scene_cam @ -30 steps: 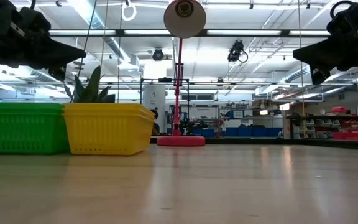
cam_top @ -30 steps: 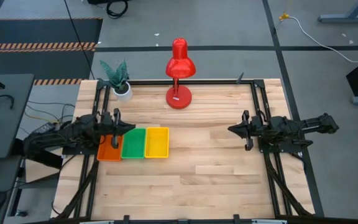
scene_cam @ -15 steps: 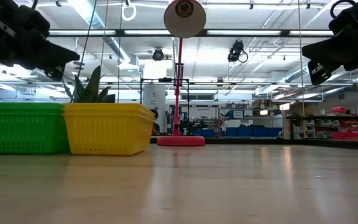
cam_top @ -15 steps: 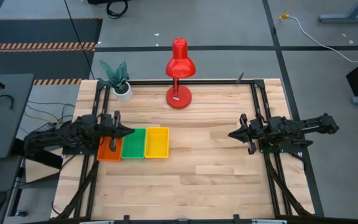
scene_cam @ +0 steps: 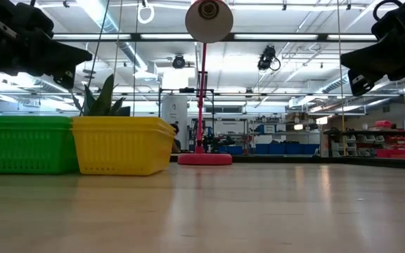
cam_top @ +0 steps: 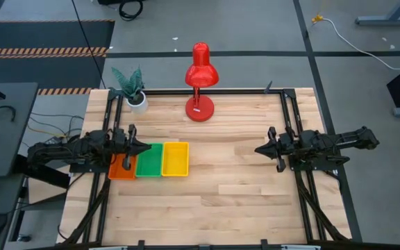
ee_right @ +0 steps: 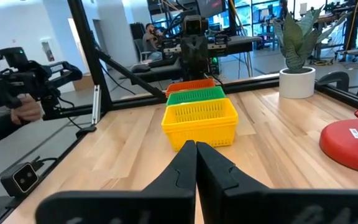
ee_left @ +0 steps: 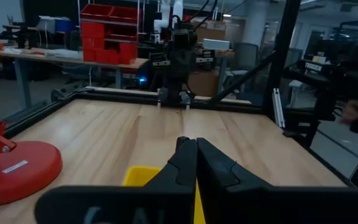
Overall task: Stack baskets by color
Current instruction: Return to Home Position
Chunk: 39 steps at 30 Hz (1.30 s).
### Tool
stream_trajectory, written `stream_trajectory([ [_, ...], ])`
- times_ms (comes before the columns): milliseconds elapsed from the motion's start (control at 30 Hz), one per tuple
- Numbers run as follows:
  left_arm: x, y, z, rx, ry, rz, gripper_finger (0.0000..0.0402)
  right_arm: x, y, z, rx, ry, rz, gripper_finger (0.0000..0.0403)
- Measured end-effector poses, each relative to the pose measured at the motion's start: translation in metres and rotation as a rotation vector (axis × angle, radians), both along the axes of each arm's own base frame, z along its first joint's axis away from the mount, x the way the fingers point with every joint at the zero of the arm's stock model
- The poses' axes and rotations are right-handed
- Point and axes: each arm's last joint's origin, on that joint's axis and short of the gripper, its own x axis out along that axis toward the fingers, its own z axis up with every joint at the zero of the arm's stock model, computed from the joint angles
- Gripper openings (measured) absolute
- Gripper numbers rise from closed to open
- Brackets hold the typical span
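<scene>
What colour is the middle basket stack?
Green: the middle basket stack shows best in the high and low views.

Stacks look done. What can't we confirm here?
- Orange stack: the left gripper covers part in the high view; the left edge cuts it off in the low view.
- Count per stack: high view shows only tops, low view only outer walls of green stack and yellow stack.
- Left wrist view: its shut fingers hide most of the yellow stack.

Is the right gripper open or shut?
Shut. The right gripper has its fingers pressed together with no gap, holding nothing, in its wrist view.
</scene>
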Motion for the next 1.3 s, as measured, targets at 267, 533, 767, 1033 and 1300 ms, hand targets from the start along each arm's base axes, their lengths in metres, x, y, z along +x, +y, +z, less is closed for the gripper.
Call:
stream_trajectory([
  [267,-0.0005,0.0000,0.0075,-0.018,-0.081,-0.002,0.0028,0.0001,0.0000,-0.0002,0.001,0.002,0.000,0.0015],
  [533,-0.0005,0.0000,0.0078,-0.018,-0.084,-0.001,0.0019,0.0001,0.0000,-0.0001,0.000,0.002,0.000,0.0013],
  [767,-0.0005,0.0000,0.0084,-0.018,-0.090,-0.001,0.0020,0.0001,0.0000,-0.0001,0.001,0.002,0.001,0.0013],
  [1033,-0.0006,0.0000,0.0085,-0.018,-0.090,0.000,0.0029,0.0001,0.0001,-0.0001,0.001,0.002,0.001,0.0012],
  [1300,-0.0006,0.0001,0.0086,-0.018,-0.092,0.001,0.0019,0.0001,0.0000,-0.0001,0.000,0.002,0.001,0.0012],
])
